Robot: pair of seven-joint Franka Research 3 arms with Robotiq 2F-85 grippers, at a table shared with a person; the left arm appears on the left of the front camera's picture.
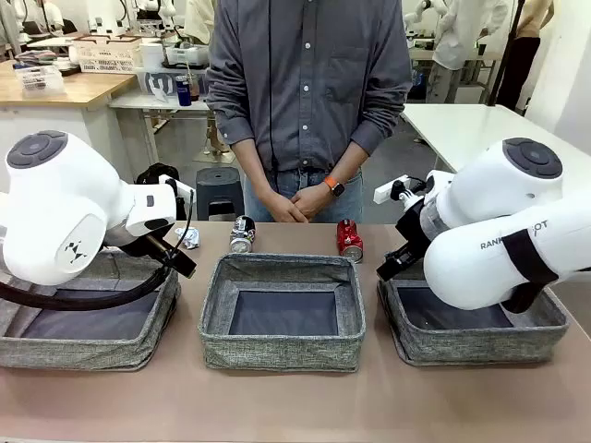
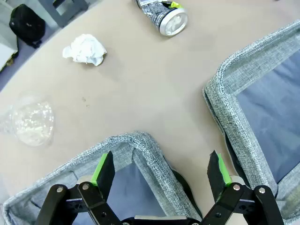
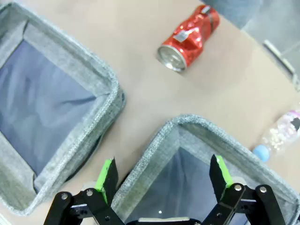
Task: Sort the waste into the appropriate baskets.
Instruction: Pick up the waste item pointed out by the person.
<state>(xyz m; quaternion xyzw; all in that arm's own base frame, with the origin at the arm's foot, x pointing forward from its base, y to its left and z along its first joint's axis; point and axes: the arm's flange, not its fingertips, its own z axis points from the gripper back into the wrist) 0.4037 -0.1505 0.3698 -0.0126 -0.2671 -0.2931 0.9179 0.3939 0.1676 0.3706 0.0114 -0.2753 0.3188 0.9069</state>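
Seemingly poised before a first pick, the left hand point(image 2: 161, 168) and the right hand point(image 3: 163, 172) both hang wide open and empty, each over a corner of one of three low grey woven-fabric bins: the left basket point(image 1: 92, 353), the middle basket point(image 1: 282, 355) and the right basket point(image 1: 480, 346). None visibly holds waste. It all lies on the brown worktop point(image 1: 295, 406) beyond the baskets' far walls: a crumpled white wad point(image 2: 85, 50) and a dented black-and-white can point(image 2: 164, 16) ahead of the left hand, a clear crushed plastic bottle point(image 2: 30, 122) off to its side near the worktop's rim, a crushed red can point(image 3: 190, 35) ahead of the right hand, and a clear bottle with pink label and blue cap point(image 3: 281, 133) just past the right basket's corner. Both cans lie on their sides, so closing across the body rather than the ends looks surest. Room is tight, a narrow strip between the soft walls and the far edge, where a person's clasped hands point(image 1: 300, 201) wait. Lifting clear of the walls before crossing seems wise.
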